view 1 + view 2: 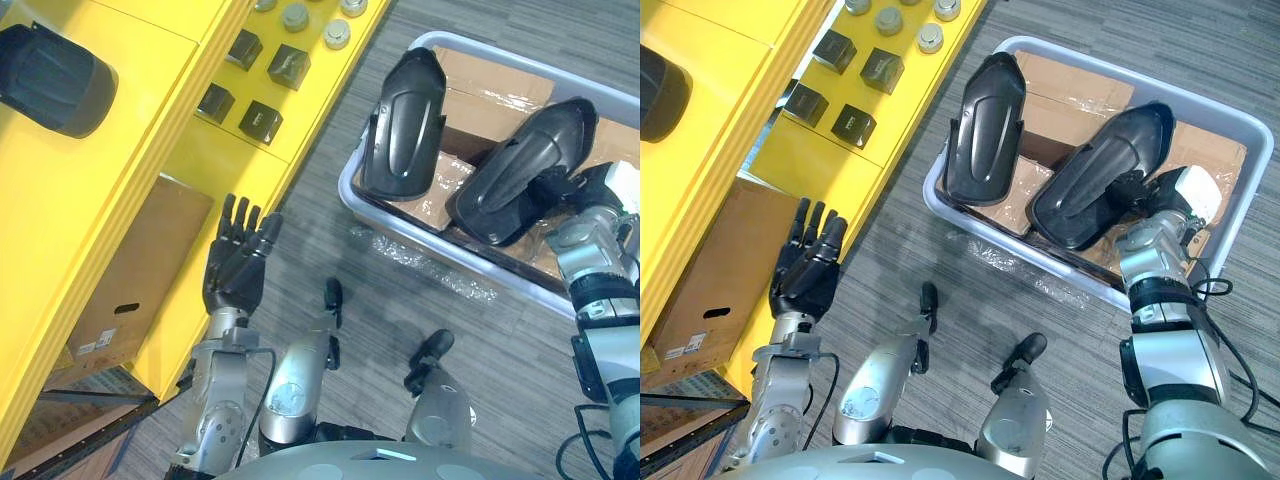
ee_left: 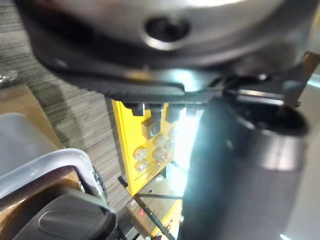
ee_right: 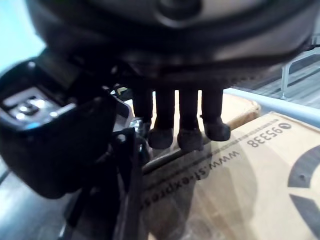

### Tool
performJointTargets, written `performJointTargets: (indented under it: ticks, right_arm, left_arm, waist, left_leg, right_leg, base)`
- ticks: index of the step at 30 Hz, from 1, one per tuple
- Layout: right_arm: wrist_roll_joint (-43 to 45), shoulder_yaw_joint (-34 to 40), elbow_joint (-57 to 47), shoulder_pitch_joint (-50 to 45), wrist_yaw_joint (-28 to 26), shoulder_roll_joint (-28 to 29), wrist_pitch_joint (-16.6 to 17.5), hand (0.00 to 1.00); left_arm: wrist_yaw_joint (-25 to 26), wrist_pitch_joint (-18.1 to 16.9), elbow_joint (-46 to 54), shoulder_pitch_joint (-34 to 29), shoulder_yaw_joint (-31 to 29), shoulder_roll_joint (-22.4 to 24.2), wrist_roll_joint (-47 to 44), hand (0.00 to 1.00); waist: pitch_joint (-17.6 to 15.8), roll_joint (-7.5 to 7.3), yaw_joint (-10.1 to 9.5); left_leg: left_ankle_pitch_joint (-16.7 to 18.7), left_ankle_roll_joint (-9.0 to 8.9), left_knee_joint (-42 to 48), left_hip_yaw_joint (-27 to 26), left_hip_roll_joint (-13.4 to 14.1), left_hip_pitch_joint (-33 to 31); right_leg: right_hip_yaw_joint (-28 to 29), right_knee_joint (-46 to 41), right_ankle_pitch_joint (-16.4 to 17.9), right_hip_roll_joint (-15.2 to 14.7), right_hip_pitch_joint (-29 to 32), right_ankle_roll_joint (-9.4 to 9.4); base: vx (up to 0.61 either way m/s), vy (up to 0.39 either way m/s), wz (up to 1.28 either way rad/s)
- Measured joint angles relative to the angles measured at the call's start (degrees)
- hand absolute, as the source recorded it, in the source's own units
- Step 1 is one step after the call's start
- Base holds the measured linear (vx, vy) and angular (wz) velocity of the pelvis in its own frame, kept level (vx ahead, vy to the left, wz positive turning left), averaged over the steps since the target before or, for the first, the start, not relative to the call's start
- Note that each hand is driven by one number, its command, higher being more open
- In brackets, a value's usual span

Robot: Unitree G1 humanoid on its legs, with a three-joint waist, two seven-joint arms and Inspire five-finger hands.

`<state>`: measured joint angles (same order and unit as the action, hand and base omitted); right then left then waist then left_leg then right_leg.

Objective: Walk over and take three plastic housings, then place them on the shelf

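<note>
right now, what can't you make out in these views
Dark object on the yellow shelf: cut by the eye views' left edge; housing or not, unclear.
Right hand: whether it holds the right housing is hidden beneath the hand in the eye views.
Bin: left eye view's right edge cuts its far corner.

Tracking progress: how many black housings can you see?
3 housings: left housing and right housing in the bin, third housing on the yellow shelf. More may be hidden.
</note>
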<state>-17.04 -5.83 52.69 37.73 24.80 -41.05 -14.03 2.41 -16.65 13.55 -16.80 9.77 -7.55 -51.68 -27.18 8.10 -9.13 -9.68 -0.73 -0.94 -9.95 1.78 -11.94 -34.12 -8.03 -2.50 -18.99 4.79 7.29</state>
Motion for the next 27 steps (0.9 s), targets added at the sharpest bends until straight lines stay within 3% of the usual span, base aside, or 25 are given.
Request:
performJointTargets:
  ticks: [6, 9, 12, 14, 19, 23, 27]
  right_arm:
    - [-2.9, 3.1, -8.8, -9.2, 1.6, 2.3, 1.1, 0.0]
    - [-4.8, 3.9, -15.0, -13.4, 3.2, 6.2, 1.3, 0.0]
    - [-7.0, 3.9, -19.4, -15.8, 3.3, 8.6, 2.6, 0.0]
    - [-7.7, 3.9, -20.5, -15.9, 3.3, 8.4, 3.3, 0.0]
    - [-11.1, 2.9, -22.2, -16.0, 3.2, 8.4, 5.8, 0.0]
    - [-14.2, 1.2, -22.3, -16.0, 2.9, 8.6, 7.0, 0.0]
    - [-16.4, 0.6, -22.4, -16.0, 3.0, 9.4, 7.4, 0.0]
  left_arm:
    - [-2.3, 0.7, 5.3, -2.3, -3.3, 0.0, 0.6, 1.0]
    - [-2.4, 1.6, 5.8, -1.6, -3.1, 0.0, 4.3, 1.0]
    - [-4.2, 5.2, 6.5, -0.3, -2.3, -1.2, 11.4, 1.0]
    - [-6.0, 8.9, 6.5, 2.3, -0.8, -2.7, 14.3, 1.0]
    - [-9.4, 23.5, 2.5, 12.5, 1.2, -7.3, 15.7, 1.0]
    - [-9.4, 31.4, -6.6, 16.7, 1.8, -8.4, 15.4, 1.0]
    - [-9.4, 38.2, -13.6, 19.5, 4.4, -9.2, 12.3, 1.0]
  waist:
    - [0.6, -1.06, 0.96]
    - [2.6, -3.22, 2.13]
    - [6.5, -5.6, 3.21]
    - [7.9, -6.07, 3.43]
    - [12.5, -6.44, 4.9]
    - [14.7, -6.6, 6.58]
    - [15.7, -6.91, 6.96]
  left_leg:
    - [-0.3, -0.14, -2.4, -0.6, 0.0, 4.1]
    - [-0.3, -0.43, -3.8, -1.9, 0.3, 6.7]
    - [0.3, -1.06, -3.8, -3.3, 0.9, 7.7]
    - [0.6, -1.26, -3.8, -4.2, 1.2, 9.2]
    - [1.4, -2.06, -4.0, -7.0, 2.2, 11.9]
    - [1.6, -2.46, -4.2, -8.2, 3.3, 13.0]
    - [1.3, -2.88, -4.2, -9.0, 4.2, 13.4]
  right_leg:
    - [-0.1, 1.8, -0.3, 0.6, -3.5, 0.54]
    - [0.6, 4.2, -1.0, 1.6, -5.7, 1.39]
    - [1.9, 5.3, -1.2, 2.3, -6.1, 1.34]
    - [2.8, 5.4, -1.2, 2.5, -7.0, 1.33]
    - [5.3, 7.6, -2.2, 3.7, -8.5, 0.87]
    - [6.4, 9.3, -2.7, 5.1, -9.4, 0.32]
    - [7.4, 10.2, -3.3, 6.2, -9.3, -0.4]
  base:
    - [-0.01, -0.01, -0.04]
    - [0.02, -0.037, -0.22]
    - [0.06, -0.047, -0.27]
    - [0.03, -0.038, -0.26]
    - [-0.01, -0.025, -0.26]
    - [-0.04, -0.034, -0.25]
    - [-0.03, -0.029, -0.16]
